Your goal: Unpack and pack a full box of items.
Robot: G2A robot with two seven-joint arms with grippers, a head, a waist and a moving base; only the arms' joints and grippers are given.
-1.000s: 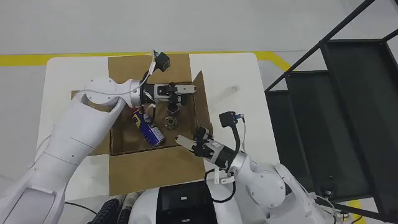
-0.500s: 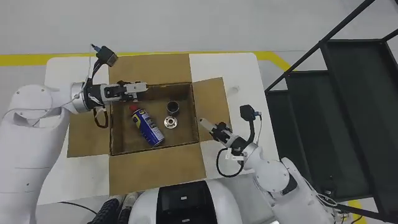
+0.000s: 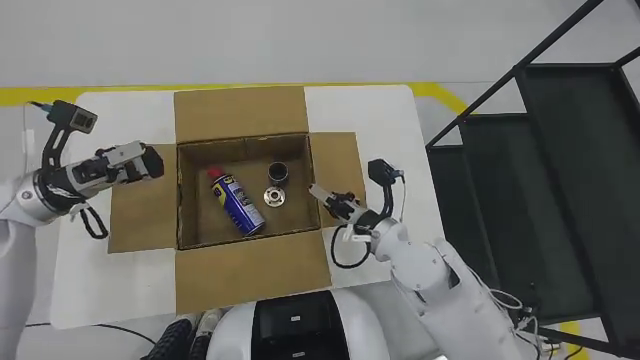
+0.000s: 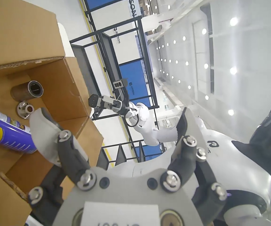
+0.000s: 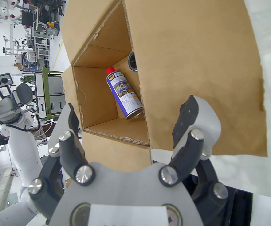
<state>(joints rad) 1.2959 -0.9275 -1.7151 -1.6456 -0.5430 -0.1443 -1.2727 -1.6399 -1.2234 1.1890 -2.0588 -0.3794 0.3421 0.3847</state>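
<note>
Spray can (image 3: 237, 203): lies on its side on the floor of the open cardboard box (image 3: 296, 142), in the left half. Its long axis runs diagonally, with the red cap toward the far left corner and the base toward the near wall.
Other contents: a dark metal sleeve (image 3: 279, 172) stands on end to the right of the can, bore up. A small flanged fitting (image 3: 271, 196) sits just on the near side of it.
Left gripper (image 3: 143, 162): I have it over the left flap, outside the box, fingers spread wide and empty.
Right gripper (image 3: 325, 196): over the right flap beside the box's right wall, fingers parted, nothing between them.
Top view: gives me the whole layout, with all four flaps open over the white table (image 3: 380, 120).
Left wrist view: I can see the grooves inside the sleeve's bore, which is just a dark ring from above.
Right wrist view: shows me the can's printed label side, with the sleeve half hidden behind the box wall.
</note>
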